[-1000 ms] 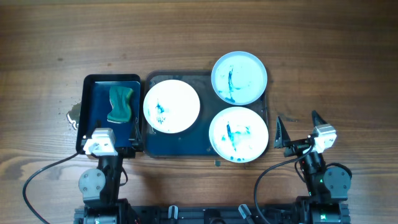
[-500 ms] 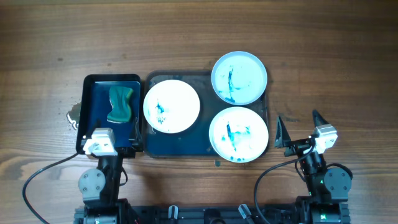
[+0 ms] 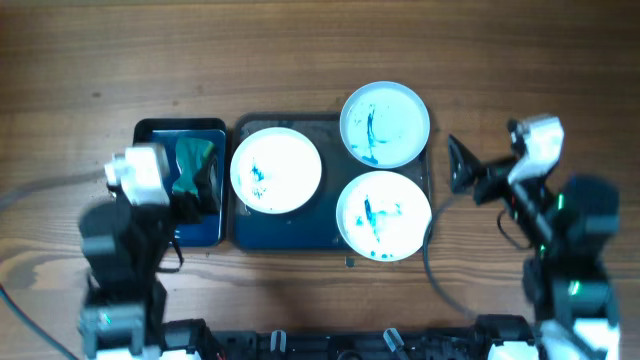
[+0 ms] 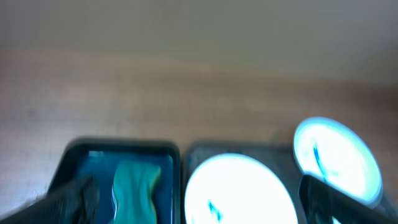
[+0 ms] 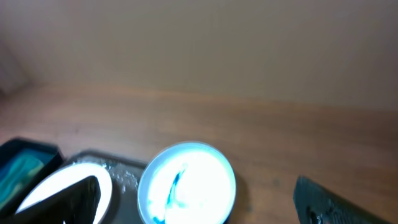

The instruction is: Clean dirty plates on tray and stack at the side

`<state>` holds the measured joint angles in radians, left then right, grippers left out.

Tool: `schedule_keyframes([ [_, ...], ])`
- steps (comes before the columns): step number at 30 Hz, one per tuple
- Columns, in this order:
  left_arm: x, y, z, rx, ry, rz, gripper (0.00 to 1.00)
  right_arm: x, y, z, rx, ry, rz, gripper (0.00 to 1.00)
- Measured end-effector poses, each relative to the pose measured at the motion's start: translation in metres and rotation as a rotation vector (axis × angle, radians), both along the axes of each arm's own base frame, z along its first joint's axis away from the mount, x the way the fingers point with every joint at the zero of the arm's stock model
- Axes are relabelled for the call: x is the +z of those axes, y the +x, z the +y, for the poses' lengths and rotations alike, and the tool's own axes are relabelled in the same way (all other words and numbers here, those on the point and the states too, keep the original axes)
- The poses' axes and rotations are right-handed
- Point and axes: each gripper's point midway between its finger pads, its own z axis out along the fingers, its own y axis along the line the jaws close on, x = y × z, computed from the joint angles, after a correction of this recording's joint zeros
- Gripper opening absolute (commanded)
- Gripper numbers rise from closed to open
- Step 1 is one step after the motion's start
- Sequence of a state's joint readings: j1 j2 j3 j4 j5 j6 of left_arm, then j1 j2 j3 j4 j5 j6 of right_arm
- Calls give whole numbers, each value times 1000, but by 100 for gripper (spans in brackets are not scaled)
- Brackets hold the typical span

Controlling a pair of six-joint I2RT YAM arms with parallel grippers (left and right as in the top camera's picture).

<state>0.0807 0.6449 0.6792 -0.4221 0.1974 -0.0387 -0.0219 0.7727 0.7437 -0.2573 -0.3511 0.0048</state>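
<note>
Three white plates smeared with blue lie on the dark tray (image 3: 292, 234): one at the left (image 3: 276, 170), one at the far right (image 3: 385, 125) overhanging the rim, one at the near right (image 3: 384, 216). My left gripper (image 3: 198, 195) is open and empty above the small tray, left of the left plate. My right gripper (image 3: 478, 160) is open and empty over the table, right of the tray. The left wrist view, blurred, shows the left plate (image 4: 239, 190) and the far plate (image 4: 339, 158) between my left fingers (image 4: 205, 202). The right wrist view shows the far plate (image 5: 186, 183).
A smaller black tray (image 3: 155, 135) with a green sponge (image 3: 192, 160) stands left of the large tray; the sponge also shows in the left wrist view (image 4: 134, 186). A small pale scrap (image 3: 118, 188) lies left of it. Bare wooden table (image 3: 320, 50) lies beyond the trays.
Both arms have risen and swung forward from the table's near edge. The left gripper now hangs over the sponge tray, and the right one sits beside the large tray. The plates have not moved.
</note>
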Motion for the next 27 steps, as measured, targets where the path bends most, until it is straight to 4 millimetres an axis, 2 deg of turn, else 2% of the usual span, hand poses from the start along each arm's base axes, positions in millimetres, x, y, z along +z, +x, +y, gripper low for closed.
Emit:
schedule_keyframes([
  [1, 12, 9, 0, -6, -7, 47, 100, -3, 5, 1, 7, -5, 61, 100],
  [2, 22, 16, -2, -15, -15, 95, 100, 0, 19, 2, 20, -2, 145, 100],
  [4, 30, 29, -8, -57, -47, 206, 100, 3, 30, 7, 55, 7, 278, 100],
  [5, 28, 32, -12, -77, -71, 301, 100, 9, 39, 11, 81, 19, 315, 100],
  [7, 27, 50, -16, -103, -97, 366, 100, 15, 50, 17, 113, 47, 339, 100],
  [9, 12, 58, -19, -119, -117, 428, 100, 4, 53, 22, 120, 98, 398, 100],
  [11, 1, 58, -21, -125, -130, 473, 100, -7, 55, 27, 134, 153, 458, 92],
  [14, -3, 54, -24, -136, -143, 499, 100, -47, 51, 53, 192, 230, 654, 82],
  [15, -3, 54, -24, -137, -143, 500, 100, -64, 48, 67, 201, 245, 740, 79],
  [16, -3, 54, -24, -139, -145, 499, 100, -77, 47, 82, 211, 250, 804, 71],
  [18, -3, 53, -24, -139, -145, 503, 100, -100, 49, 113, 216, 244, 908, 66],
  [19, -4, 53, -24, -139, -146, 506, 100, -116, 51, 135, 202, 237, 968, 61],
  [22, -7, 50, -24, -133, -155, 525, 100, -143, 57, 163, 159, 234, 1025, 53],
  [23, -7, 50, -24, -126, -164, 528, 100, -159, 58, 174, 140, 226, 1056, 44],
  [24, -7, 50, -24, -121, -170, 530, 100, -176, 55, 186, 129, 210, 1092, 41],
  [27, -9, 51, -22, -96, -177, 540, 100, -201, 55, 205, 115, 180, 1108, 36],
])
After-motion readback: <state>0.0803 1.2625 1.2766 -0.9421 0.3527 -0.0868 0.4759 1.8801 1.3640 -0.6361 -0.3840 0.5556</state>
